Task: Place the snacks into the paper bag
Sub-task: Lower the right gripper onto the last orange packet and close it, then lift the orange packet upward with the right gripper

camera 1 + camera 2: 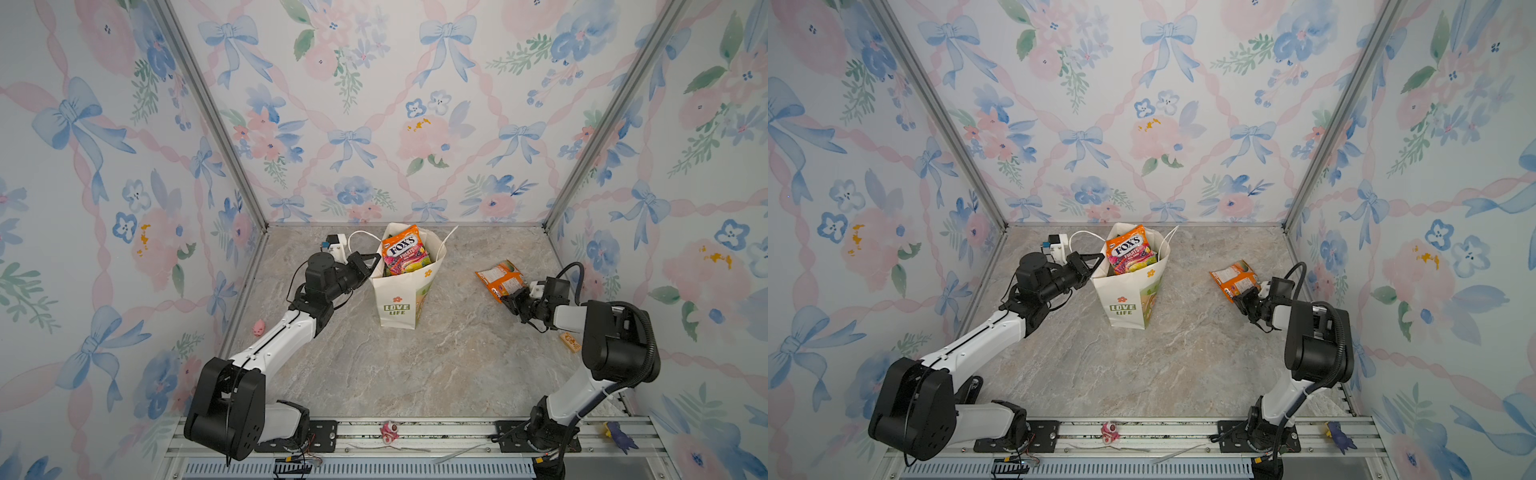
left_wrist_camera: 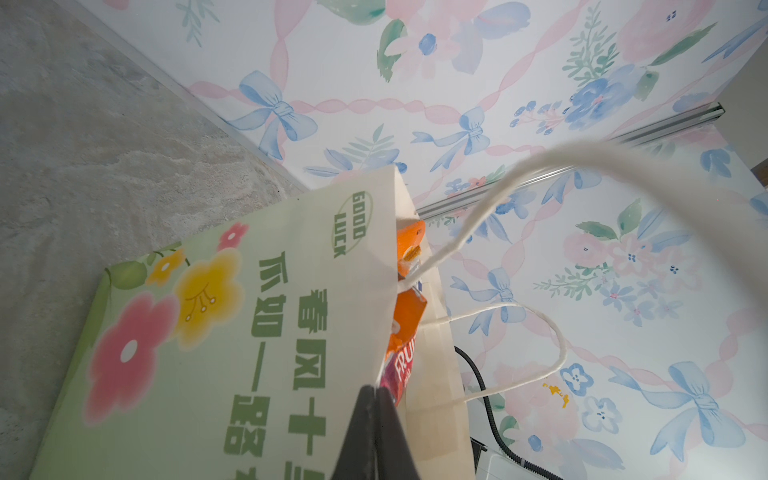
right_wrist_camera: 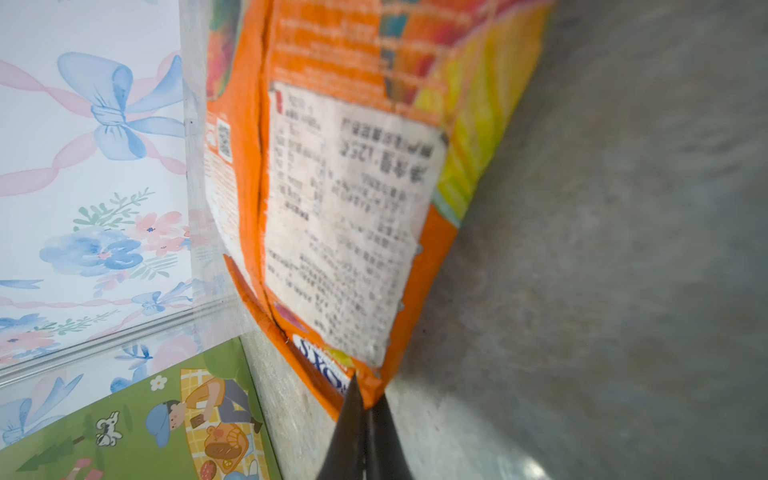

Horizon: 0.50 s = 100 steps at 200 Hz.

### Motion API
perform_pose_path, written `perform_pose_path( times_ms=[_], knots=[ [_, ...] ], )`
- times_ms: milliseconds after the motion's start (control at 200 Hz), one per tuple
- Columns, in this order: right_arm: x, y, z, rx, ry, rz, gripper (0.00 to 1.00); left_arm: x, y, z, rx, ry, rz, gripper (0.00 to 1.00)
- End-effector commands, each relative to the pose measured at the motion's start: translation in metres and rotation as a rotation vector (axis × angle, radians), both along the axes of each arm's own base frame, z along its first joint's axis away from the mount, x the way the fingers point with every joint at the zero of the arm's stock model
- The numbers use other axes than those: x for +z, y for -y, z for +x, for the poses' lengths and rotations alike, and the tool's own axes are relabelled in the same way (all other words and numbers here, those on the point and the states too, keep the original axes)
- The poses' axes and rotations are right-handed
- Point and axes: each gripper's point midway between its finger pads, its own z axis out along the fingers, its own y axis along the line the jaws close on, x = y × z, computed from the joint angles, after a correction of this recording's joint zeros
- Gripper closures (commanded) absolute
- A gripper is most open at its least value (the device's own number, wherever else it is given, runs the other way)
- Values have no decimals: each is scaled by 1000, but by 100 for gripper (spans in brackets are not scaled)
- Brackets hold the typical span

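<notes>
Item: orange snack packet (image 1: 496,278), on desk (image 1: 436,365), 3 o'clock of paper bag (image 1: 397,297). Judged light, crinkly, slippery film; best taken at sealed edge. Grip: right end effector (image 1: 510,300) closed on its near corner; left end effector (image 1: 373,261) pinches bag rim at 9 o'clock.

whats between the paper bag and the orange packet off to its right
Nothing: only bare tabletop separates the paper bag and the orange packet, seen in both top views.
</notes>
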Motion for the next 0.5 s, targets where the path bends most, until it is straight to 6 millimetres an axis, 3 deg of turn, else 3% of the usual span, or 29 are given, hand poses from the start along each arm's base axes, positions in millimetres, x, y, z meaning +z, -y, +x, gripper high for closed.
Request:
perform_pose_path(
  times_ms=[0,270,495],
  knots=[
    [31,1,7,33,108,-28,100,-1,-1,-8,-15,-10,-2,100],
    [90,-2,11,95,196,-80,100,0,-1,-8,-17,-10,-4,100],
    [146,-15,9,185,252,-127,100,0,0,-8,-21,-10,-4,100]
  ],
)
